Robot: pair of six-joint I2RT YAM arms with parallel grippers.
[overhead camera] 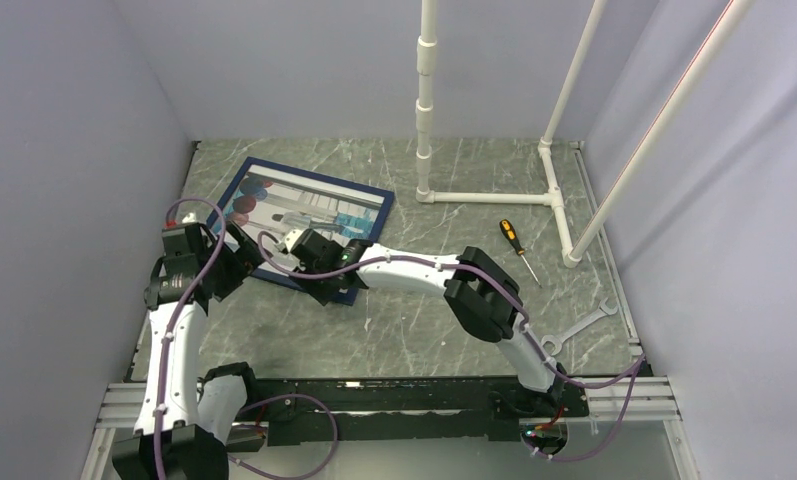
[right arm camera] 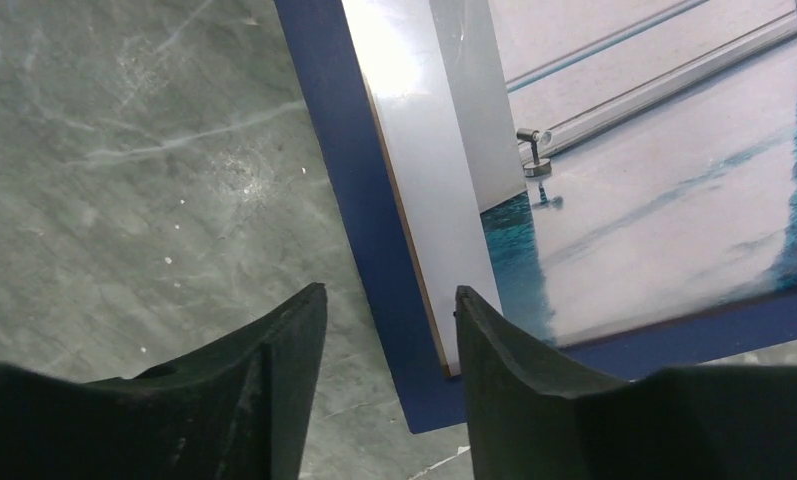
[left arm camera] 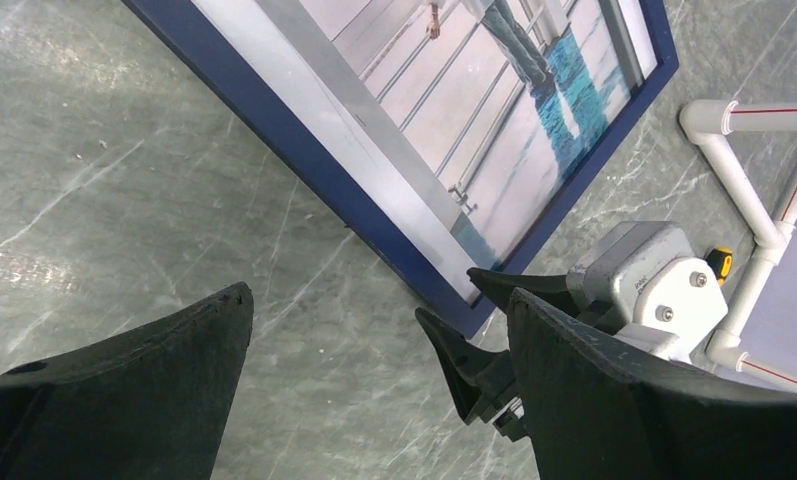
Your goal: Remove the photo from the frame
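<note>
Grey marbled table (overhead camera: 414, 330) boxed in by pale walls. Lying flat at far left: frame (left arm camera: 274, 120), dark blue, with photo (left arm camera: 494, 110) seated inside it, picture side up, askew to the table edges. Not yet parted, judging by the blue border along every visible side of the print.

Right arm's fingers (right arm camera: 274, 380) down at the frame's near right corner, partly apart, clamped on nothing visible. One tip over the photo's white margin, the other over bare table, blue border in the gap between. Probably set astride that corner to catch an edge, given a thin brown line visible there at the join of print and border. Raised edge or merely the print's side showing in its seat: cannot tell.

Left arm's fingers (left arm camera: 144, 390) spread wide over bare table just beside the frame's long near side, touching nothing. Likely parked close to pin or steady the frame during the lift; without that, a probable slide of both pieces together on smooth stone.

Well apart on the right: screwdriver (overhead camera: 519, 250), wrench (overhead camera: 577, 330), white pipe stand (overhead camera: 489, 197) at the far side. Clear of both arms, seemingly no part of this step.

Main risk: pinching border and print as one and raising the lot.
</note>
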